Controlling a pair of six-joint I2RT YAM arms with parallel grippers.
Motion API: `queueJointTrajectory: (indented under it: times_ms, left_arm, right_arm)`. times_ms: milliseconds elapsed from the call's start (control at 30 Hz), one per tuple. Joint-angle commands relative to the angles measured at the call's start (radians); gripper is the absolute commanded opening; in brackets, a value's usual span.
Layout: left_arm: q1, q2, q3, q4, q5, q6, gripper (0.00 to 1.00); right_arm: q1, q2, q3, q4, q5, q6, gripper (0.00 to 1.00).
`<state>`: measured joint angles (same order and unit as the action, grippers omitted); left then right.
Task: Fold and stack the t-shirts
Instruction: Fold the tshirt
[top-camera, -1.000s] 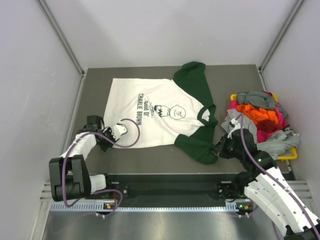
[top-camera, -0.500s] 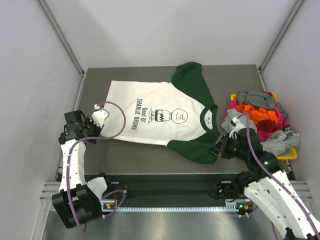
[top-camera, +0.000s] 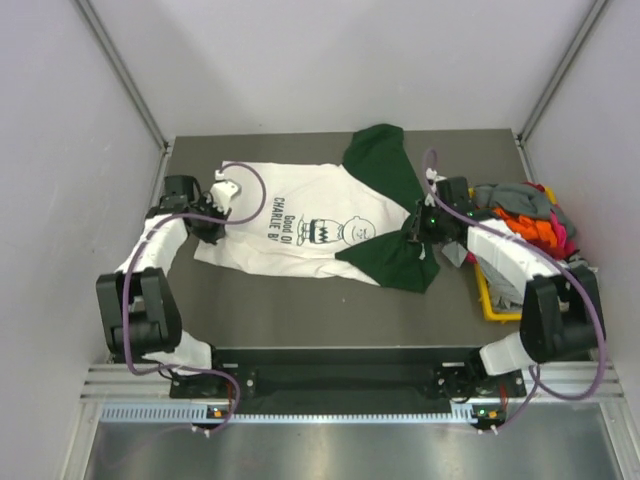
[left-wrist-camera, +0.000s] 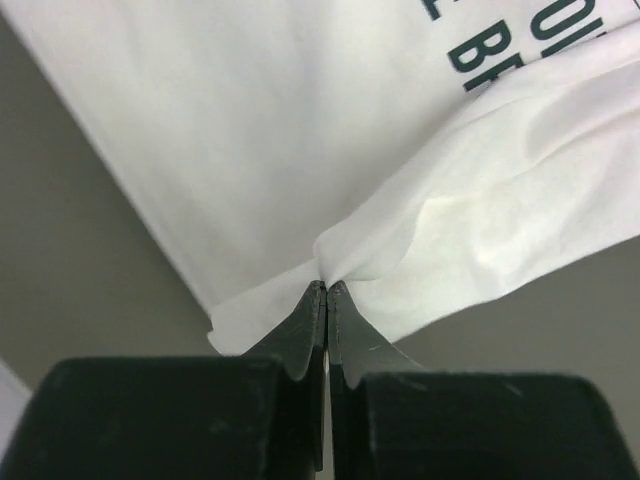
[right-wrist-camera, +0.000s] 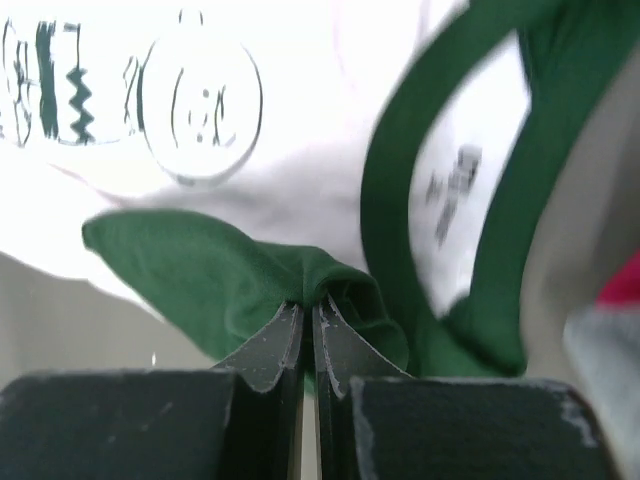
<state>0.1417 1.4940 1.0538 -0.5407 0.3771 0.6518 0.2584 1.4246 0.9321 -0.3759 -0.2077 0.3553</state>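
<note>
A: Build of the left arm (top-camera: 155, 245) and right arm (top-camera: 505, 250)?
B: White shells, black joints and wrists. Purple cable (top-camera: 262, 192) loops off each. Wrist view: fingers (left-wrist-camera: 300, 340) matte black, tapering to thin tips.

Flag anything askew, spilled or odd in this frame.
Only the heap of t-shirts at the right: it bulges out over the rim of the yellow bin. The white t-shirt lies skewed and part folded, but the left gripper and right gripper are shut on it mid-fold, so that looks intended.

free: table (top-camera: 300, 315) near edge | obstacle: right, yellow bin (top-camera: 484, 298) with shirt heap (top-camera: 520, 215)
</note>
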Motion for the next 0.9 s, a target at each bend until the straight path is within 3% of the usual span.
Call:
queueJointTrajectory:
  times_ms: [0, 400, 433, 500, 533, 567, 633, 733, 867]
  left_arm:
    - [-0.027, 0.075, 0.073, 0.087, -0.052, -0.032, 0.0]
    - [-0.034, 0.298, 0.175, 0.136, -0.221, -0.098, 0.0]
    - [-0.036, 0.299, 0.175, 0.136, -0.219, -0.098, 0.0]
    - [-0.047, 0.299, 0.172, 0.137, -0.222, -0.096, 0.0]
    - [-0.05, 0.299, 0.173, 0.136, -0.228, -0.101, 0.21]
    - [-0.056, 0.295, 0.178, 0.136, -0.236, -0.104, 0.35]
    - [-0.059, 0.26, 0.183, 0.121, -0.257, -0.11, 0.52]
    - [-0.059, 0.149, 0.16, 0.125, -0.25, -0.089, 0.54]
    - [-0.062, 0.016, 0.022, 0.136, -0.213, -0.02, 0.55]
  right_arm:
    - [-0.008, 0.112, 0.141, 0.049, 0.028, -0.104, 0.0]
    - [-0.064, 0.338, 0.316, 0.015, 0.068, -0.122, 0.01]
    - [-0.064, 0.349, 0.332, 0.009, 0.068, -0.125, 0.02]
    - [-0.064, 0.372, 0.344, 0.008, 0.068, -0.127, 0.15]
    - [-0.064, 0.376, 0.353, 0.006, 0.068, -0.128, 0.26]
    - [-0.065, 0.372, 0.358, -0.001, 0.073, -0.128, 0.47]
    - [-0.065, 0.32, 0.355, -0.029, 0.134, -0.13, 0.59]
    - [-0.064, 0.217, 0.298, -0.05, 0.201, -0.108, 0.61]
    - [-0.064, 0.019, 0.072, -0.067, 0.212, -0.059, 0.65]
